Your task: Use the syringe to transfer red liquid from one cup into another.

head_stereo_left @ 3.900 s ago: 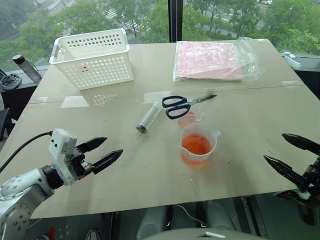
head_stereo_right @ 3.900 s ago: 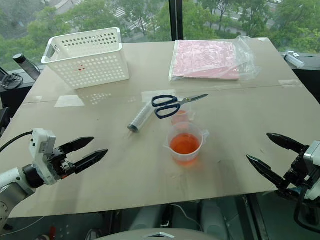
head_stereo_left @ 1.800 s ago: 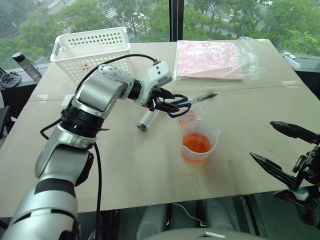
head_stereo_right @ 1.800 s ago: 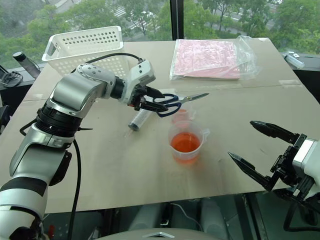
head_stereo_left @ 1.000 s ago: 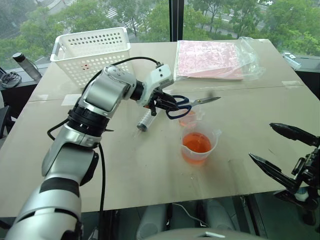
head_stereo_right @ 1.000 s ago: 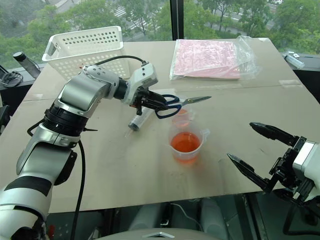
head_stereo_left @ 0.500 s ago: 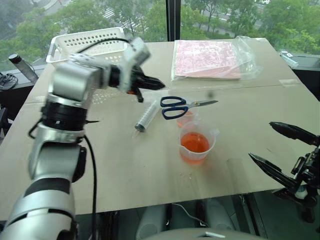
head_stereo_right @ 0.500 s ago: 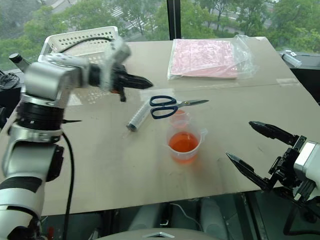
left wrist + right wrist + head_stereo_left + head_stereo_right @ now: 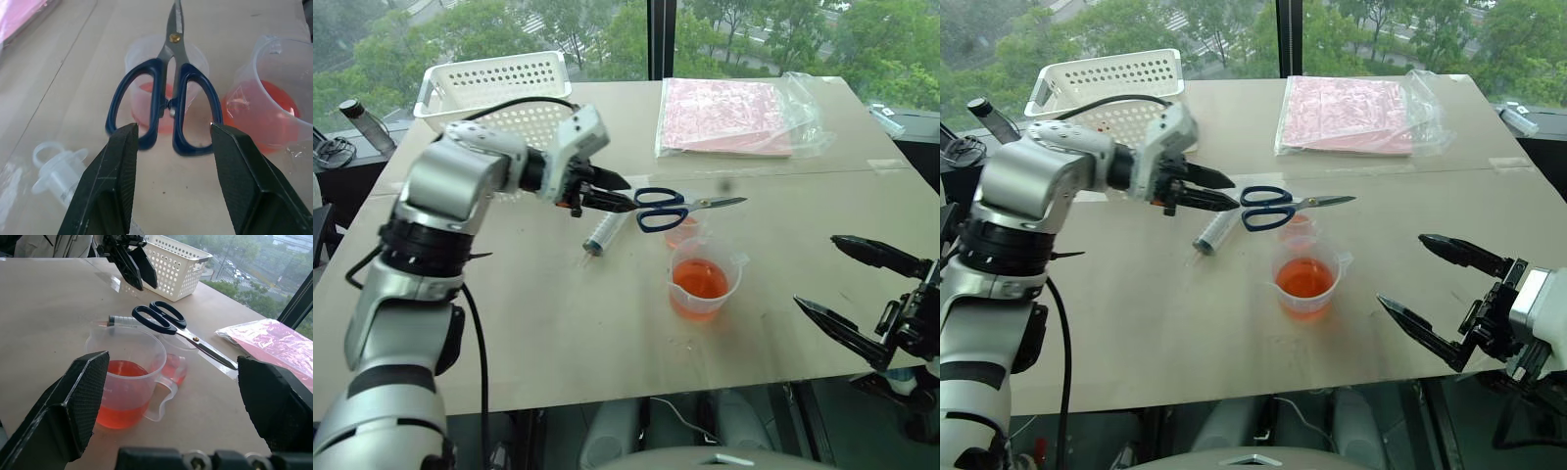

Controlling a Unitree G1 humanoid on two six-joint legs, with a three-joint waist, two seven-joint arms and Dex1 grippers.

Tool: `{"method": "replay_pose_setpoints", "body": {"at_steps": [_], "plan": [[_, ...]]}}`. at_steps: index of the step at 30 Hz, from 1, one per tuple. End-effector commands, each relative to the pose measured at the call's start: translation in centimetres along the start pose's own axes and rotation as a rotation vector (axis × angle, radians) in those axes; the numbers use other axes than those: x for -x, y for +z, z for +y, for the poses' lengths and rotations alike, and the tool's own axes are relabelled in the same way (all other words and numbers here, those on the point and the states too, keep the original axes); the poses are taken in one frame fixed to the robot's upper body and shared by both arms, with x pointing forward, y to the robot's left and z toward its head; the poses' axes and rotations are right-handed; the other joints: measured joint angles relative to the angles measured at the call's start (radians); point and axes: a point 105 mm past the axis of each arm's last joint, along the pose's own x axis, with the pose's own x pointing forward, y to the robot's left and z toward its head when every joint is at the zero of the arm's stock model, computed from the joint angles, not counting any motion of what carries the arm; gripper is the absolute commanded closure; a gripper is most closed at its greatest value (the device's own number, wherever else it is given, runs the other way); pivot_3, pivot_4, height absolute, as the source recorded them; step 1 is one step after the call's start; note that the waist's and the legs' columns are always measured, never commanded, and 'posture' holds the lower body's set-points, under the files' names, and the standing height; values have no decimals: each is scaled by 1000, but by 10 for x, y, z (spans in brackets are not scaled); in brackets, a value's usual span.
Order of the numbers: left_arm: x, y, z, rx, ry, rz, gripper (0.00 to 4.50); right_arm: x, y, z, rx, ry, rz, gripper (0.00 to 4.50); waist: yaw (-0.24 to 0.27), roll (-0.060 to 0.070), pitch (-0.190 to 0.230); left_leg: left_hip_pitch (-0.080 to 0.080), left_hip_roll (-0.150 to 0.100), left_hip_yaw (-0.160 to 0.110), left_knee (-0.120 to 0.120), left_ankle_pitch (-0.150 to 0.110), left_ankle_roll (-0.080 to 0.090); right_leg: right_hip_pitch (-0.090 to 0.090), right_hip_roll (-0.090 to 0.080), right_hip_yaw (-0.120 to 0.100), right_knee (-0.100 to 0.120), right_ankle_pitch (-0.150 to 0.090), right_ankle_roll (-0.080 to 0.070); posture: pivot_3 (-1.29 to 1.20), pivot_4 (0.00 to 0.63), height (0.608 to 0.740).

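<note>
Scissor handles by left pincer — part open; right pincer spread wide.

Clear plastic, bright steel and a matt pale surface

The surface is smooth and matt; the beaker, smaller cup and syringe are clear glossy plastic; the scissors have shiny metal blades and glossy dark-blue plastic handles; the basket at the far left corner is matt white perforated plastic; left claw fingers are black with a fine textured finish
</note>
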Motion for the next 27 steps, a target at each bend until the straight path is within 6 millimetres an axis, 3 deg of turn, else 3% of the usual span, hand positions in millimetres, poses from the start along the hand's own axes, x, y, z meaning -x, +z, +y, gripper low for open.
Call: {"method": "replay_pose_setpoints", "body": {"at_steps": [1, 12, 27], "plan": [[-2, 16, 0, -78, -28, 12, 2189, 0, 8, 6, 38, -5, -19, 0, -1, 0, 0, 0, 0, 0, 0, 0, 0, 0, 0, 0, 0, 0, 0, 0, 150, 740], [-26, 16, 8, -173, -84, 129, 2189, 5, 7, 12, 36, -38, -14, 0, -1, 0, 0, 0, 0, 1, 0, 0, 0, -1, 2, 0, 1, 0, 0, 0, 150, 740], [-37, 7, 14, -213, -100, 192, 2189, 5, 8, 14, 35, -47, -9, 0, -2, 0, 0, 0, 0, 1, 0, 0, 1, -2, 1, 0, 1, 0, 0, 0, 150, 740]]}}
